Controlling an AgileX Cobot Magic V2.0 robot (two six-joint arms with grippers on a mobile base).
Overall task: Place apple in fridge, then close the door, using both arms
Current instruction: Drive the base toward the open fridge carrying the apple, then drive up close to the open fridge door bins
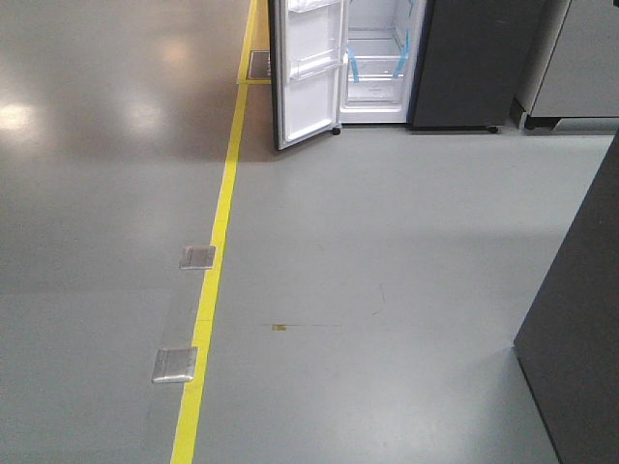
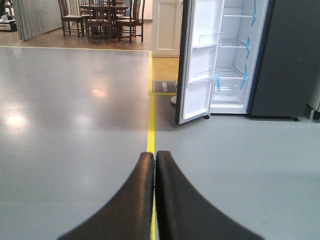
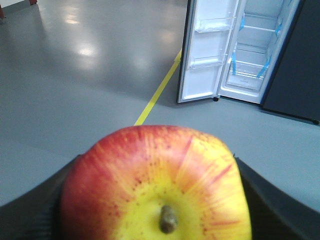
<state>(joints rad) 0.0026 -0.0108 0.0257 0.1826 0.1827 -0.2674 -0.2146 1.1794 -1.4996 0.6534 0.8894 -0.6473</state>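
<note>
The tall dark grey fridge (image 1: 464, 58) stands at the far end of the grey floor (image 1: 387, 271), well apart from the robot. Its narrow door (image 1: 309, 87) is swung fully open at the left of the cabinet, with the white inner lining and clear plastic bins facing outward. White shelves show inside, and strips of blue tape (image 1: 356, 68) hang on them.

The round red apple (image 3: 155, 185), with a yellow patch around its short stem, is held off the floor in the right jaws. These pinch it from both sides, and the stem points toward the wrist camera.

The left jaws are pressed together and hold nothing. Their two black fingers (image 2: 142, 200) touch along their length.

A yellow floor line (image 1: 218, 251) runs toward the open door. Two small metal floor plates (image 1: 197, 256) lie just beside the line on its left. A dark wooden dining set (image 2: 100, 20) stands in the far background.
</note>
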